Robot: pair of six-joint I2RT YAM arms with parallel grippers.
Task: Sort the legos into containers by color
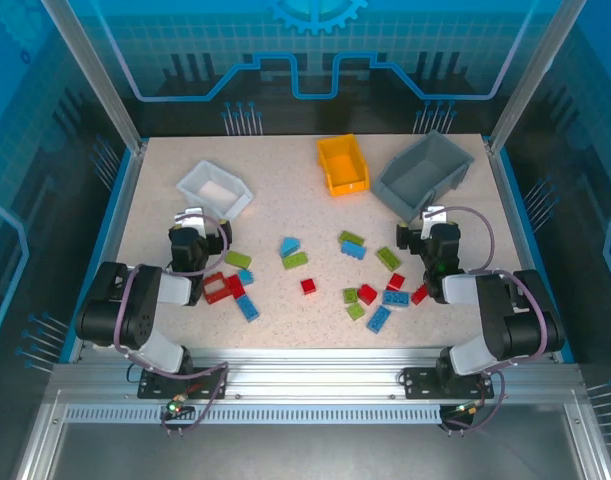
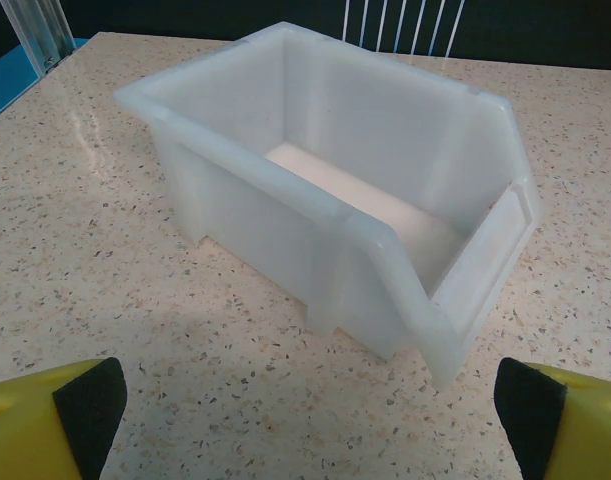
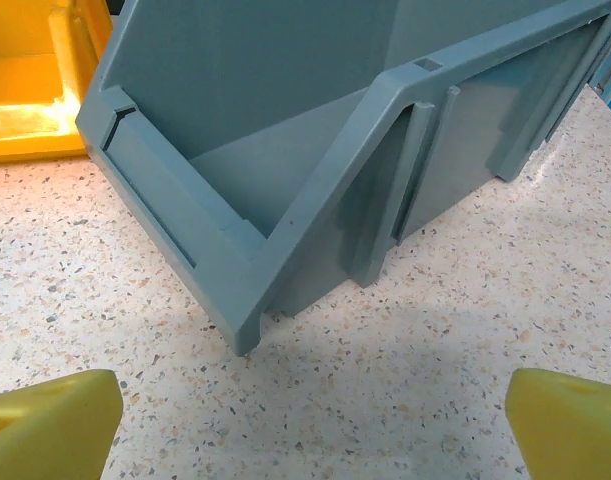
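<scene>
Several legos in red (image 1: 308,286), blue (image 1: 248,306) and lime green (image 1: 295,261) lie scattered across the middle of the table between the two arms. The containers stand at the back: a white bin (image 1: 215,188), an orange-yellow bin (image 1: 343,163) and a larger grey bin (image 1: 423,175). My left gripper (image 1: 193,218) (image 2: 305,420) is open just in front of the white bin (image 2: 325,190), with nothing between its fingers (image 2: 85,410). My right gripper (image 1: 432,218) (image 3: 310,420) is open too, facing the grey bin (image 3: 315,130), and holds nothing.
The orange-yellow bin (image 3: 35,80) sits just left of the grey bin's open front. All three bins look empty inside. Bare speckled tabletop (image 1: 285,210) lies between the bins and the bricks. A blue rim and upright posts (image 1: 105,90) border the table.
</scene>
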